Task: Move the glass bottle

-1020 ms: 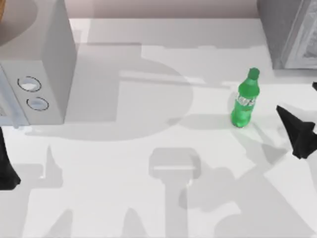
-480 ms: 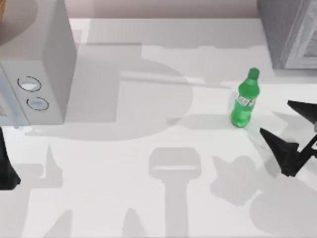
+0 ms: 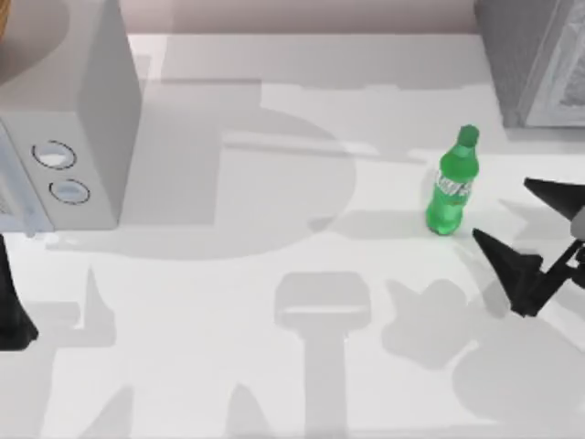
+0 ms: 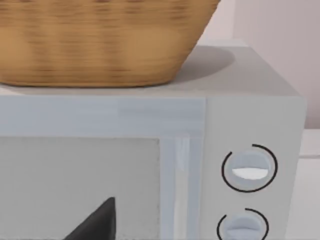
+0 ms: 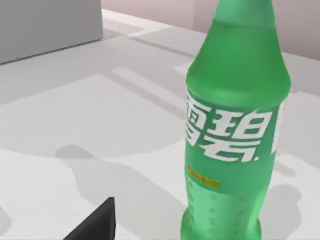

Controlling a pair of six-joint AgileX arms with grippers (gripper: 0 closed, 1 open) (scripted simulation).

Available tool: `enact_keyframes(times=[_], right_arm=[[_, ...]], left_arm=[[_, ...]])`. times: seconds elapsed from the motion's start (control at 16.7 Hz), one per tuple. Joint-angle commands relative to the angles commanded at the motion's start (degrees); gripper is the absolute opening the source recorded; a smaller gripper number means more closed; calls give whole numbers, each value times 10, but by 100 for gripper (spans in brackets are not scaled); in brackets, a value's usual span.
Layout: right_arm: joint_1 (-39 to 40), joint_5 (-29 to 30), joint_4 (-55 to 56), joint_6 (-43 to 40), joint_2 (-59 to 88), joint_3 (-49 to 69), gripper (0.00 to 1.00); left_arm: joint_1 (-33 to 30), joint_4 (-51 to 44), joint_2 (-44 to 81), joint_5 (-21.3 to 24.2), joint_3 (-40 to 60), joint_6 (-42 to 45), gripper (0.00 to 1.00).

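Bottle: our small translucent green glass bottle [image 3: 452, 189] stands upright right of centre, not yet grasped.
Right gripper [image 3: 512, 222]: spread wide, just beside it at right edge.
Left: grasp, move.

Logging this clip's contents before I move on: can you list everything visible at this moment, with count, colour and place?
glass bottle: one, translucent bright green with green cap and white-lettered label, standing upright on the table's right half.
microwave: one, light grey with two round knobs, at the table's left side.
wicker basket: one, tan, sitting on top of the microwave.
grey cabinet-like box: one, grey, at the far right corner.
table: one, white.
left gripper: one, black, parked at the table's left edge in front of the microwave.
right gripper: one, black, fingers spread open, just right of the bottle, not touching it.
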Motion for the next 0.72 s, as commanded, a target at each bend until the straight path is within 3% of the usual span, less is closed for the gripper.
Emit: enact_keyframes(times=[0.48,0.72], right_arm=[[108,109,-86,17,58,155,100],[115,116,-91,18,61,163,100]], left_arm=[[0,0,0,0,0,0,100],[0,0,0,0,0,0,100]])
